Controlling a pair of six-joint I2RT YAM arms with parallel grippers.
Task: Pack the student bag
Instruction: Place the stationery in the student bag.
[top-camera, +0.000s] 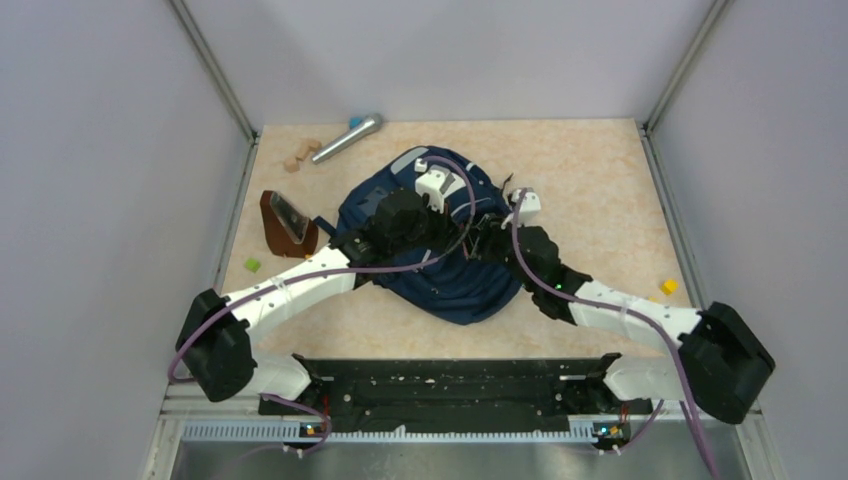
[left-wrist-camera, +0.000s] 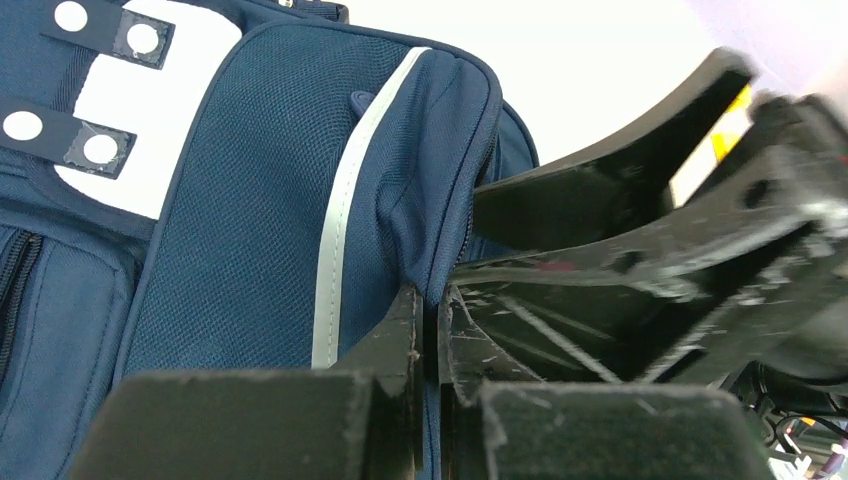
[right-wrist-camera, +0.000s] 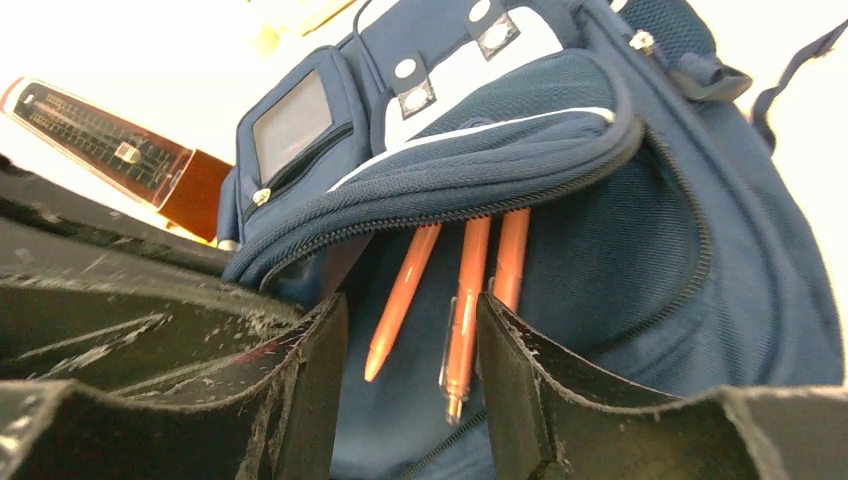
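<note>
Claws first. The right claw (right-wrist-camera: 412, 310) is released, its two fingers spread and touching nothing. Between them, straight ahead, three orange pens (right-wrist-camera: 466, 300) lie under the flap of an open pocket (right-wrist-camera: 470, 165) on the bag (right-wrist-camera: 620, 250). Their upper ends are hidden by the flap. Their tips point down and back toward the claw, so their long axis runs nearly along the claw's own reach.

The left claw (left-wrist-camera: 432, 300) is clenched on a fold of bag fabric at the pocket edge, beside a grey stripe (left-wrist-camera: 335, 270), and seems to be holding the mouth up. The bag lies in the middle of the counter (top-camera: 600, 190) with both arms reaching over it. A brown wedge-shaped case (top-camera: 285, 222) sits near on its left.

By my reading the pens are in, and the right claw has just let go of them. The right arm is the nearer. The move turns on drawing the open claw back out of the pocket, clear of the pens. Pushing across them could lever them out.
</note>
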